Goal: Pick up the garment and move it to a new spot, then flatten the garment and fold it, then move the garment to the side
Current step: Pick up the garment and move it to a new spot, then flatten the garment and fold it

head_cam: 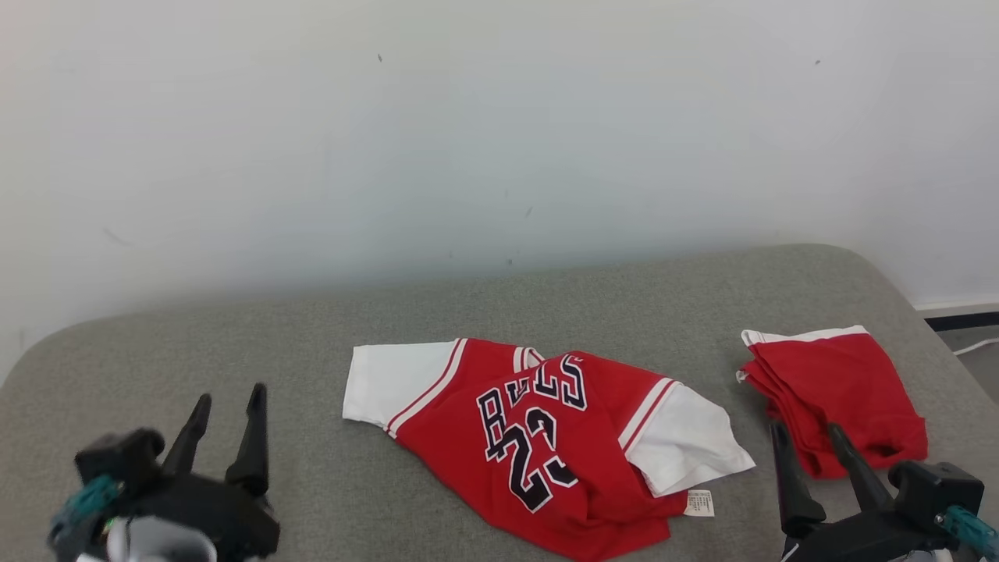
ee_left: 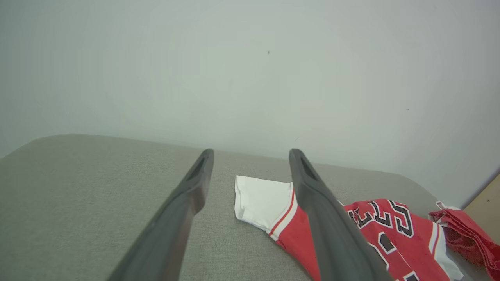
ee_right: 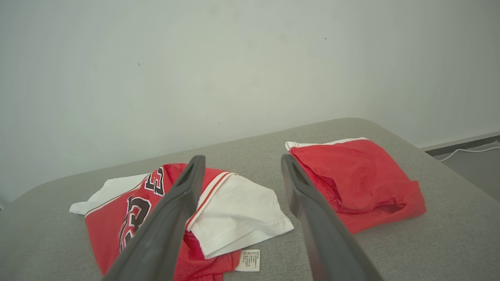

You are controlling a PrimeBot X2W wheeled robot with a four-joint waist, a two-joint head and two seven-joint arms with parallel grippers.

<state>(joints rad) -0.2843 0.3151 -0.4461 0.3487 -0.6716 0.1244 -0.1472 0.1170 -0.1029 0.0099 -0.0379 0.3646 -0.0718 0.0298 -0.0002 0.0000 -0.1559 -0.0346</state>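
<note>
Brightness: bright, even and diffuse in all three views; source not evident.
Wall: white wall (head_cam: 499,117) evenly lit, faintly greenish in wrist views.
Shadows: thin and soft under the jersey (head_cam: 538,437) edges.
Focus: head view sharp, lettering legible.
Blur: left gripper (ee_left: 252,153) fingers (ee_left: 332,234) soft near lens.
Distortion: wrist views curve the grey padded surface (ee_left: 78,195); corners darken.

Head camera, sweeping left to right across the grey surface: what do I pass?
The left gripper, open → red and white jersey → folded red cloth. The right gripper overlaps the folded cloth, so it is left out of the order.
</note>
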